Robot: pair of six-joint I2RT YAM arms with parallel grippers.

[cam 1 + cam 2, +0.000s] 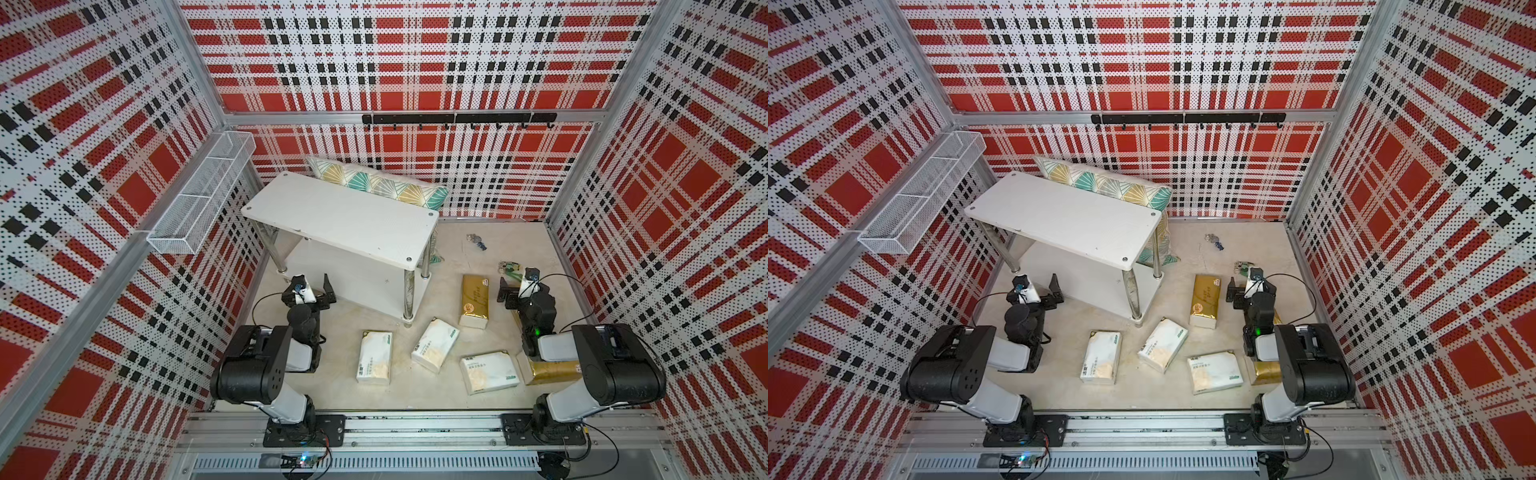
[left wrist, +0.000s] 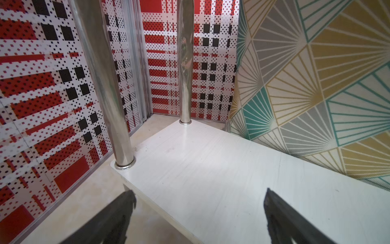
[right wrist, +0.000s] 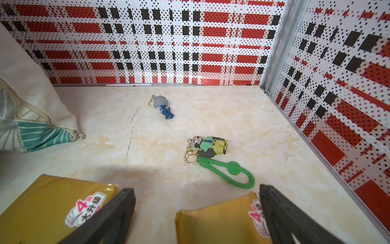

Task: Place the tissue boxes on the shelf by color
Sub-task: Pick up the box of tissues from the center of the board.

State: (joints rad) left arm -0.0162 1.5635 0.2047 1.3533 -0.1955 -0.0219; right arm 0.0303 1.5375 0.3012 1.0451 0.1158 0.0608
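Nothing shelved yet, both grippers empty.

The left gripper (image 2: 200, 191) stands spread wide with nothing between its fingers, poised at a front corner of the shelf's (image 1: 340, 216) bare lower board. The right gripper (image 3: 196, 188) is just as wide and empty, hanging over one gold pack (image 3: 217, 224) near the right edge of the floor (image 1: 519, 241). A second gold pack (image 1: 474, 301) lies just beside the shelf's right end, and a third gold pack (image 1: 548, 371) lies partly under the right arm. Three white packs (image 1: 435, 344) lie towards the floor's front edge. The top board is bare too, so I judge all six packs are still to be sorted.
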